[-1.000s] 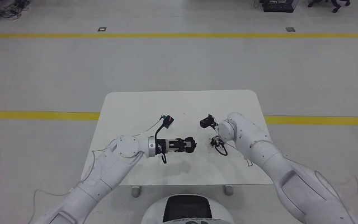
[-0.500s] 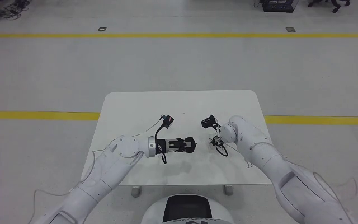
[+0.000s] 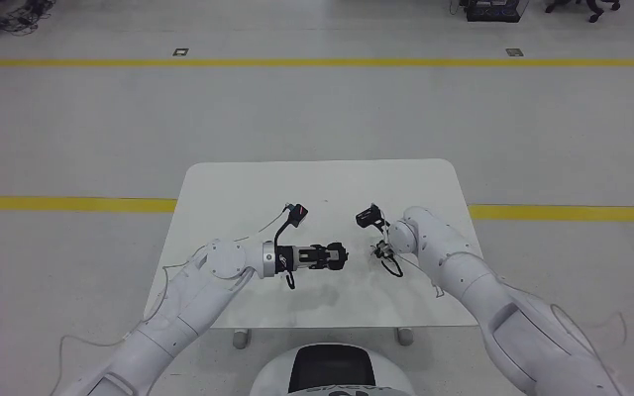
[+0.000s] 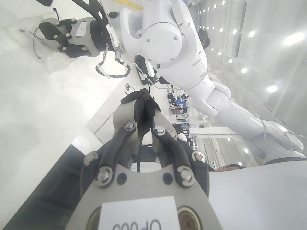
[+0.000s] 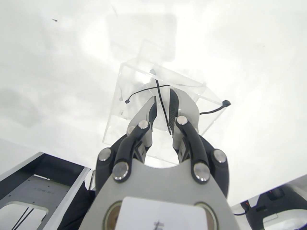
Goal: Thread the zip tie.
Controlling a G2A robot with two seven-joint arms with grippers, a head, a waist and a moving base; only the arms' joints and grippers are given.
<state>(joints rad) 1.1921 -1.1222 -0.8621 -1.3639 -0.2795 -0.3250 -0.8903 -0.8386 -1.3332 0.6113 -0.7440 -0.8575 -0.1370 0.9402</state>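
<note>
Well, the biggest thing is the white table (image 3: 228,188), and both arms are over the half of it nearer to the robot. A clear plastic box (image 5: 120,125) stands on the table on the right side.

The right gripper (image 5: 161,95) points down into this box. Its two fingers are nearly closed, with a narrow gap between them.

The left gripper (image 4: 144,101) lies about level above the table and points toward the right one, near it but apart. Its black pads are pressed together. I think there is nothing between them, but the view there is dark and I cannot be sure.

Three black zip ties are at the box. One zip tie (image 5: 164,111) runs along the gap between the right gripper's fingers, closer to one finger. The fingers are not pressed on it. A second tie (image 5: 141,90) crosses over the first one near the fingertips. A third tie (image 5: 225,102) is at the corner of the box, with its head just outside the wall.
</note>
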